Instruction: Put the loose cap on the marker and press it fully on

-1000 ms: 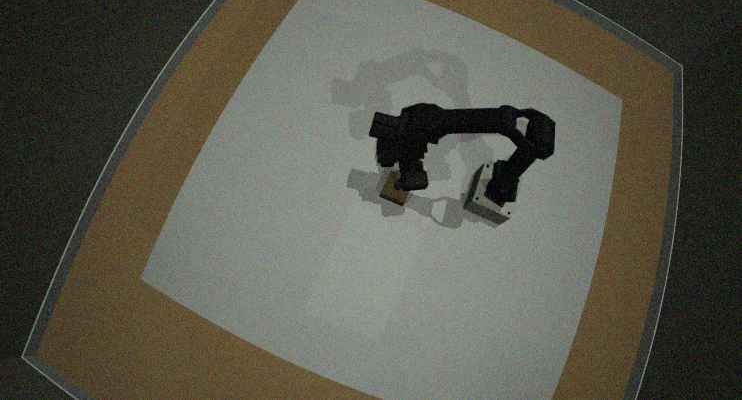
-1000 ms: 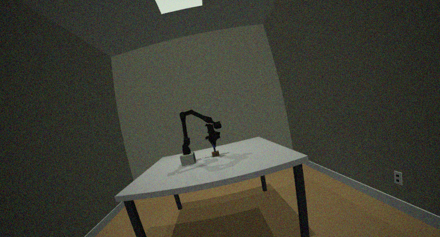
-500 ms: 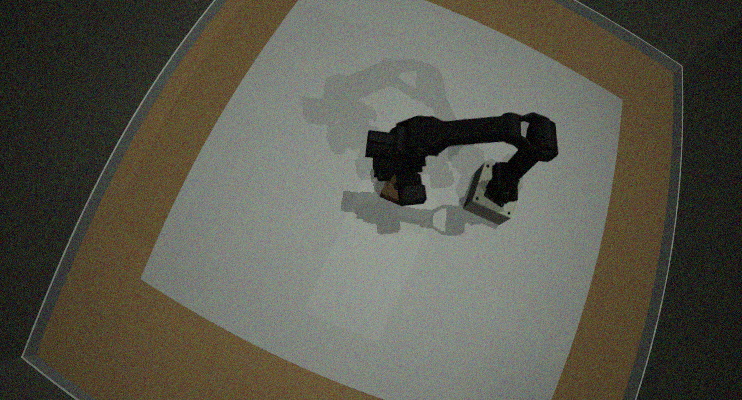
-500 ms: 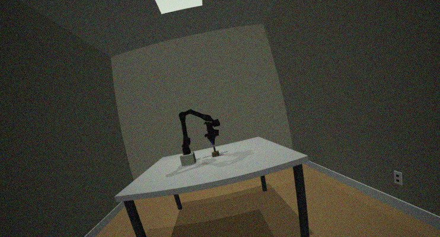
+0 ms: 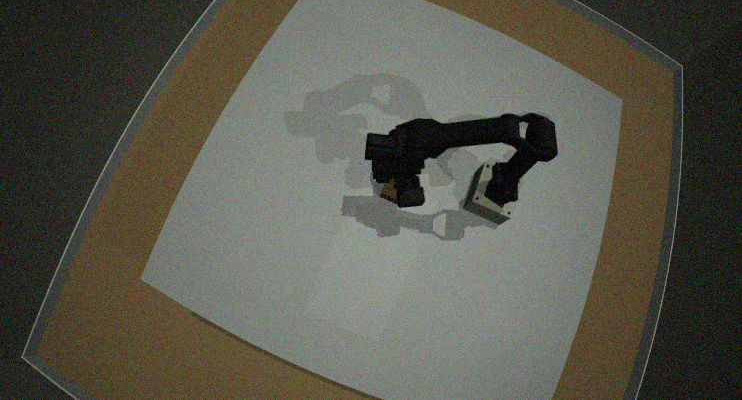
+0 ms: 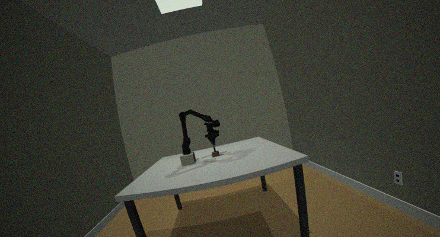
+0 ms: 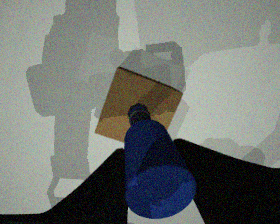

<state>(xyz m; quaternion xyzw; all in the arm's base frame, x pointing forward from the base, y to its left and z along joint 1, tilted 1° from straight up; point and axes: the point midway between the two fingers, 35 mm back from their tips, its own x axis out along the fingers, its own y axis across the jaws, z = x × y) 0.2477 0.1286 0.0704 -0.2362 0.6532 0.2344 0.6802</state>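
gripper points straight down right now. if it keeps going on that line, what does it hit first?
Most likely the marker standing in the holder block. The gripper is shut on the blue cap, and in the wrist view the cap's lower end meets the marker top. Whether it already touches is unclear; depth is hard to read.

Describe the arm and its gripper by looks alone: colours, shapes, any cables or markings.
The arm is matte black all over, built of chunky rounded links with bulky joints. It rises from a pale grey box-shaped base. The gripper is blocky and black, with broad flat black fingers. No cables or markings are discernible.
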